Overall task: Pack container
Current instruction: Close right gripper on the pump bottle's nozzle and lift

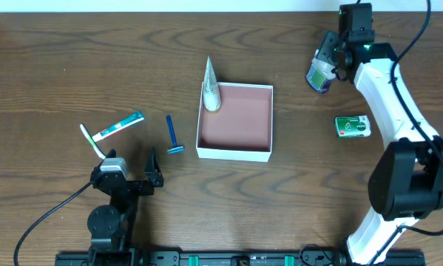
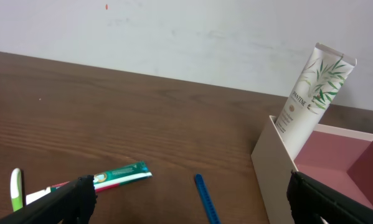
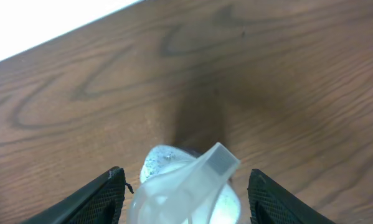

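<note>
The container (image 1: 234, 153), a shallow white box with a reddish-brown inside, sits mid-table. A white tube (image 1: 210, 89) leans in its far left corner. Both show in the left wrist view, the container (image 2: 273, 168) and the tube (image 2: 311, 93). My right gripper (image 1: 326, 70) is at the far right of the table, its jaws open on either side of a translucent bottle (image 1: 319, 75) with a green label. In the right wrist view the bottle (image 3: 174, 165) fills most of the gap between the jaws of the gripper (image 3: 183, 186). My left gripper (image 1: 132, 177) is open and empty near the front edge.
A blue razor (image 1: 173, 134), a green toothpaste tube (image 1: 119, 126) and a toothbrush (image 1: 92, 140) lie left of the container. They also show in the left wrist view: razor (image 2: 206, 202), toothpaste (image 2: 121, 175), toothbrush (image 2: 15, 190). A green soap packet (image 1: 353, 126) lies to the right.
</note>
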Robot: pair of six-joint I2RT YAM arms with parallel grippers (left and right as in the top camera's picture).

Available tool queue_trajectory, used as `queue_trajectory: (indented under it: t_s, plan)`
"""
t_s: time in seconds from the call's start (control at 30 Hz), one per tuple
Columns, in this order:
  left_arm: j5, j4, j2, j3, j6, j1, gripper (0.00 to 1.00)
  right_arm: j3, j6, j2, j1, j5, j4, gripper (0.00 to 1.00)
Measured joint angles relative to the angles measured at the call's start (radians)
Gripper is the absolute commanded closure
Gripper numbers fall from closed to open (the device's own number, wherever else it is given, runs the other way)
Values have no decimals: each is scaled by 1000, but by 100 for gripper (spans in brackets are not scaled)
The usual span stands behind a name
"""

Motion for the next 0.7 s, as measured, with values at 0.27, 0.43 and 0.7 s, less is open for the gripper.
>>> queue_trajectory:
  t_s: [0.27, 0.43, 0.7]
  plan:
    - [0, 0, 0, 0, 0, 0, 2, 0, 4, 2, -1, -5, 13, 47]
    - [0, 0, 0, 0, 0, 0, 2, 0, 8, 2, -5, -8, 15, 49]
    - [0, 0, 0, 0, 0, 0, 2, 0, 5, 8, -10, -31, 18, 64]
